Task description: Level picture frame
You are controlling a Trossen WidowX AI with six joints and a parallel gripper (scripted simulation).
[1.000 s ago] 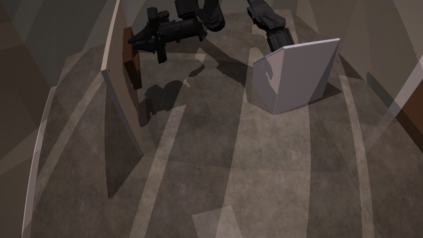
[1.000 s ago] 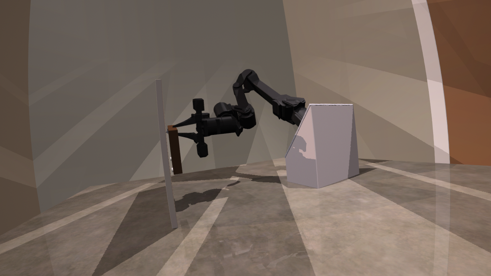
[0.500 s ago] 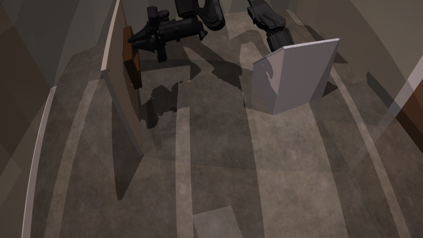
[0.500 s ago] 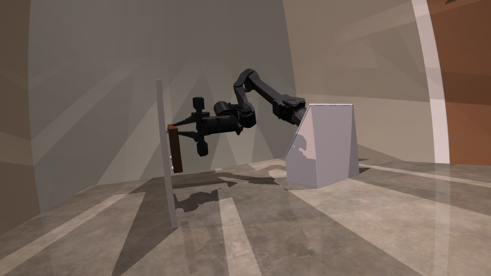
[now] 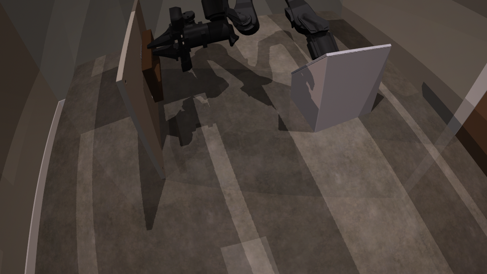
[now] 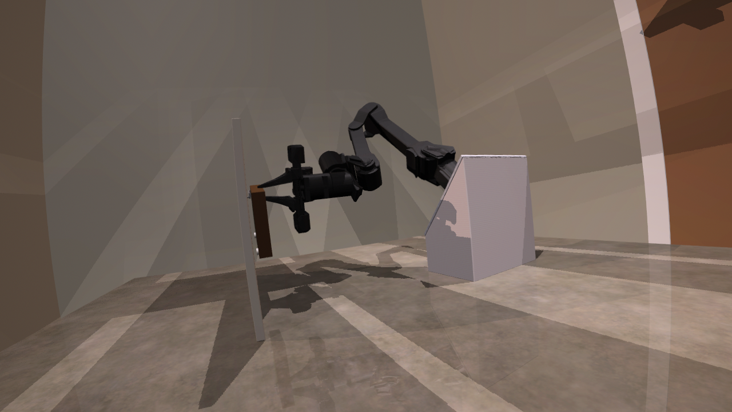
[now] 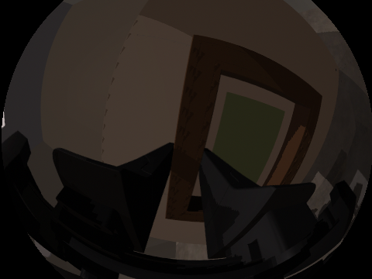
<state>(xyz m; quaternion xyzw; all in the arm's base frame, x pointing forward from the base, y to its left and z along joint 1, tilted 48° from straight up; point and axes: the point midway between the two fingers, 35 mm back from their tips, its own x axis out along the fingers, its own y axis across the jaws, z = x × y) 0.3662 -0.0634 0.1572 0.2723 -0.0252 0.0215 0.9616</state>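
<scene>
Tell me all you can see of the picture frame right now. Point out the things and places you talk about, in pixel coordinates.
The picture frame (image 5: 147, 51) (image 6: 262, 225) (image 7: 184, 112) is a rectangular, brown, wood-looking border around a pale mat and a plain green panel. It stands near-upright in front of the tan board (image 5: 142, 102) (image 6: 248, 266) (image 7: 147, 77). The end effector (image 5: 150, 50) (image 6: 262, 193) (image 7: 187, 151) is shut on its top bar, one finger on either side. Round white bits show behind it; its back is hidden, and I can't tell whether it's level.
</scene>
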